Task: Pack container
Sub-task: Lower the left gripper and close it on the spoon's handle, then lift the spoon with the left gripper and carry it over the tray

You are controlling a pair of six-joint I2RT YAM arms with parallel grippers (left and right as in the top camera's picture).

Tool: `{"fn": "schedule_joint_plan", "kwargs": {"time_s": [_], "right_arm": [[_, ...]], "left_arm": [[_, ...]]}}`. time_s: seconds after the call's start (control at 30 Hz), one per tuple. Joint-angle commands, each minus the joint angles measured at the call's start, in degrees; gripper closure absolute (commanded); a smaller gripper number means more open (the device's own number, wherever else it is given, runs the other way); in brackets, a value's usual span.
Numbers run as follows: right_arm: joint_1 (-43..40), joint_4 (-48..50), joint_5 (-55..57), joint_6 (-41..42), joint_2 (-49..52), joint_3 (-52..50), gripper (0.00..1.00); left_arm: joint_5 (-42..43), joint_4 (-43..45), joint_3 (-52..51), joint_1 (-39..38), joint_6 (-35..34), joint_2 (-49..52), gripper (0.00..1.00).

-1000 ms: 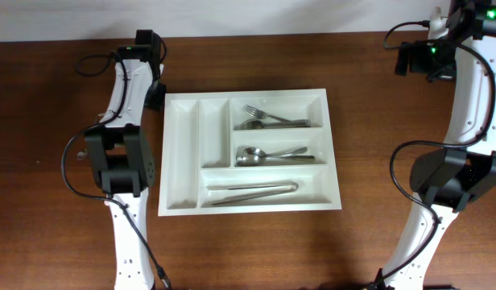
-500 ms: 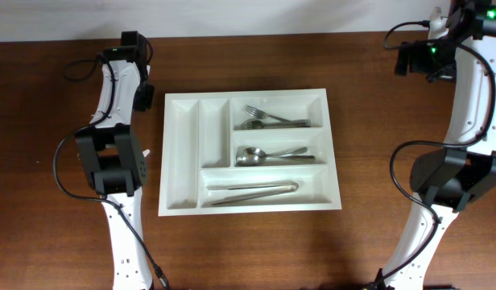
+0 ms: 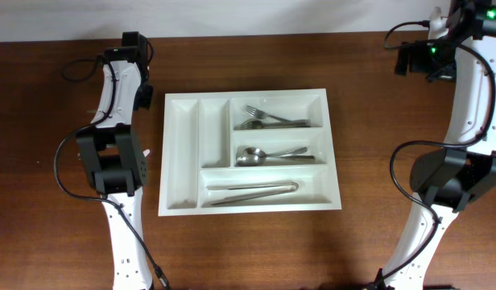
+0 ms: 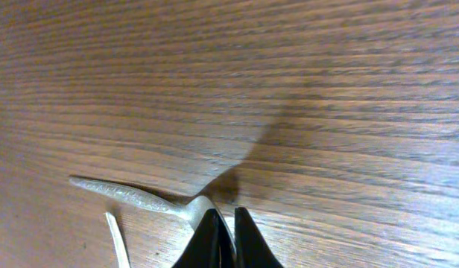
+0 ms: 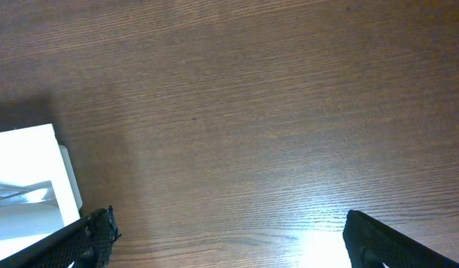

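Left gripper point(image 4: 231, 227) narrow at spoon point(image 4: 133, 195) bowl, hold unclear; handle runs left. Tray point(image 3: 182, 153) just beside; right gripper point(image 5: 229, 238) wide, far.

Looking straight down from over the table point(image 3: 248, 250), taking in the whole container point(image 3: 248, 95). Skimming close to the wood from the left wrist, beside a spoon point(image 4: 133, 195). Gazing down from the right wrist, farther off, sharing the container's corner with the overhead view.
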Motion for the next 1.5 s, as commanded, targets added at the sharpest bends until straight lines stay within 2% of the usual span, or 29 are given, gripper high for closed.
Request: {"fn": "schedule_joint_plan", "kwargs": {"time_s": [0.0,0.47,1.47], "right_arm": [[-0.1,0.0,-0.3,0.7,-1.0,0.8,0.01],[-0.1,0.0,-0.3,0.7,-1.0,0.8,0.01],[-0.1,0.0,-0.3,0.7,-1.0,0.8,0.01]], "left_arm": [[3.3,-0.2,-0.8,0.5,-0.4,1.6,0.98],[3.3,-1.5,-0.7,0.4,-0.4,1.2,0.98],[2.8,-1.5,2.7,0.4,-0.3,-8.4,0.98]]}}
